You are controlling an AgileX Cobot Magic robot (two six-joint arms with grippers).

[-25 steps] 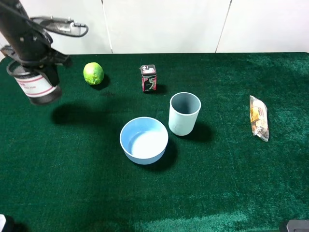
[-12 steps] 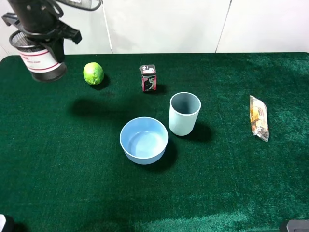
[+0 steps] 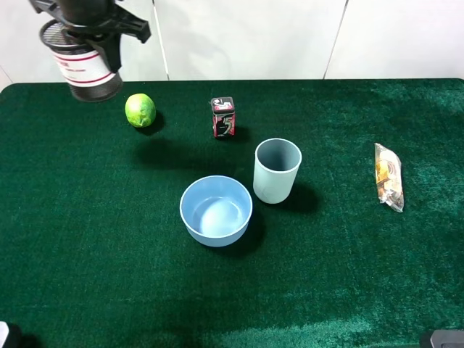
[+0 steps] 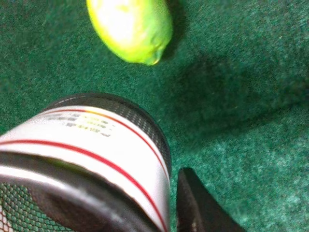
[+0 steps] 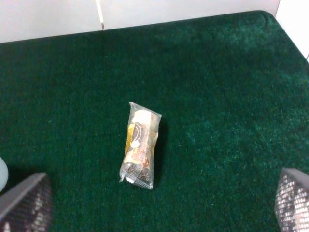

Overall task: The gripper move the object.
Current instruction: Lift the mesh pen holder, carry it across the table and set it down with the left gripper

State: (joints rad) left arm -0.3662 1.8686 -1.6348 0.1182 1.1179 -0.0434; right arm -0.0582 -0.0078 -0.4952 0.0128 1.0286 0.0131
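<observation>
The black wire-mesh pen cup (image 3: 88, 71) with its white, red-edged label hangs in the air above the table's far left corner, just left of a green lime (image 3: 140, 109). My left gripper (image 3: 92, 38) is shut on the cup's rim and holds it tilted. In the left wrist view the cup (image 4: 91, 154) fills the near field, with one black finger (image 4: 199, 208) beside it and the lime (image 4: 131, 26) beyond. My right gripper (image 5: 158, 205) is open and empty, high over the cloth near a wrapped snack (image 5: 139, 144).
A small dark red-marked box (image 3: 222, 116) stands mid-back. A grey-blue cup (image 3: 277, 171) and a light blue bowl (image 3: 216, 210) stand at the centre. The wrapped snack (image 3: 388, 176) lies at the right. A white wall runs behind the green cloth table (image 3: 109, 275).
My left gripper has carried the pen cup up and to the right, from the left edge towards the lime. Its shadow on the cloth moved right too. Nothing else moved.
</observation>
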